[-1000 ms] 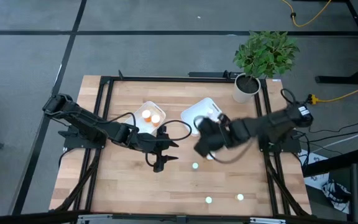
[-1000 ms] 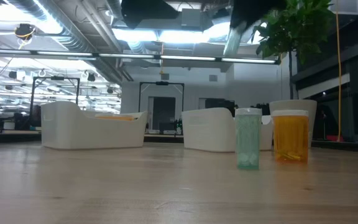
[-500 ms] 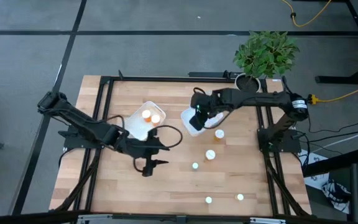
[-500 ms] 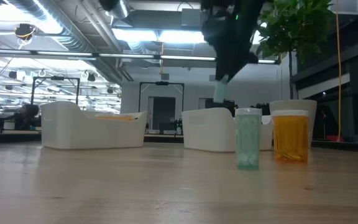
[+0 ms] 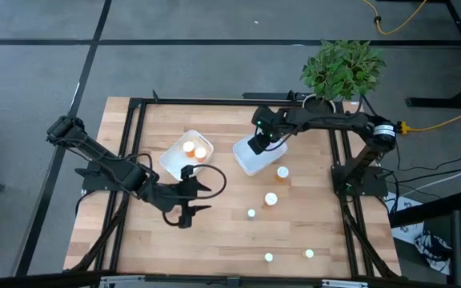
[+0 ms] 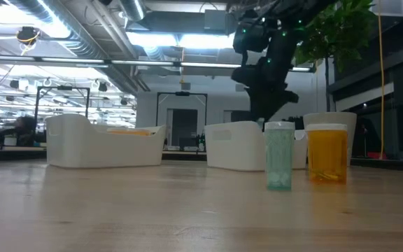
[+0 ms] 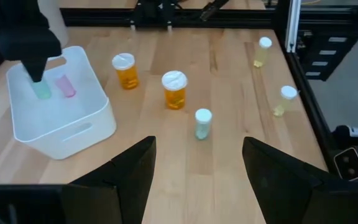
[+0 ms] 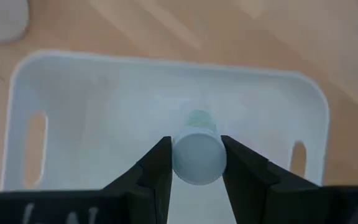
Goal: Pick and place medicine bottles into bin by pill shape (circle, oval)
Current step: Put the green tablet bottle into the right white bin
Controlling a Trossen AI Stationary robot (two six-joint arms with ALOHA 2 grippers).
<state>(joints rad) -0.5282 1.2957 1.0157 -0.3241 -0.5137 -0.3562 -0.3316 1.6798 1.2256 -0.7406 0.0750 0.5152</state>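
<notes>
Two dark fingers (image 8: 157, 171) of the right gripper (image 8: 194, 163) clamp a pale green bottle (image 8: 197, 151) with a pale cap, holding it just above the inside of the right bin (image 8: 166, 87), a white tray with slot handles. From the left wrist, a pink bottle (image 7: 65, 86) lies in that same bin. Outside it, two orange bottles (image 5: 282, 172) stand on the wooden table (image 5: 222, 240), with three small pale ones (image 5: 251, 214) nearer the front edge. Left of the right bin, the left bin (image 5: 174, 158) holds two orange bottles. Nearer the front, the left gripper (image 5: 189, 210) hovers over bare wood, its jaws partly open and empty.
</notes>
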